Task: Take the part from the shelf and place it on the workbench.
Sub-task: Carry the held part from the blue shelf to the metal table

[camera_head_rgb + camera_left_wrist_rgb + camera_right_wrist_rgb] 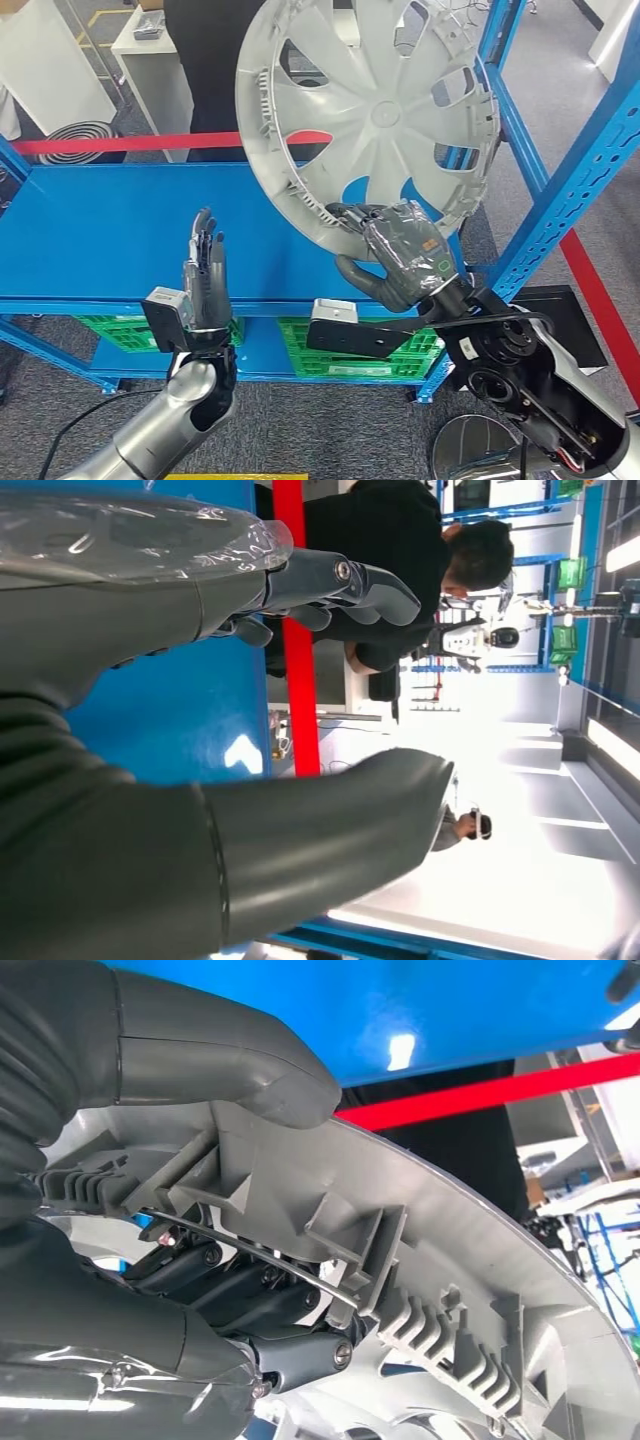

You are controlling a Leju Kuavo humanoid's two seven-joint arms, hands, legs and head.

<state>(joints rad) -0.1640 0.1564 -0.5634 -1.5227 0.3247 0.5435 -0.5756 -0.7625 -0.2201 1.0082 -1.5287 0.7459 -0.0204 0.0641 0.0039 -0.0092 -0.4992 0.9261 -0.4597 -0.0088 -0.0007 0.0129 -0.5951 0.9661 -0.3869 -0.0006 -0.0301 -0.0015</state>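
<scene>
Hubcap [370,120] up in the air, tilted, its inner side toward the head camera, and the right hand [400,255] has it by the lower rim. Thumb [226,1055] lies along the outside of the rim, dark fingers [249,1295] hook in behind the ribbed inner edge, so the rim sits pinched between them — a closed grip, rim right in the fold of the hand. From the head view the hubcap rises above and away from those fingers, hanging over the blue shelf [113,230] and clear of its surface.

Left hand [205,280] stands upright over the shelf's front edge, palm turned inward, holding nothing. Its fingers [355,580] reach out straight and lie close together, with the thumb [324,820] held close to them — a narrow gap, nothing in it. The hubcap is well off to the side of this hand, no contact.

Behind the shelf, a red bar [136,143] runs across, and a person in black [377,530] stands beyond it.
</scene>
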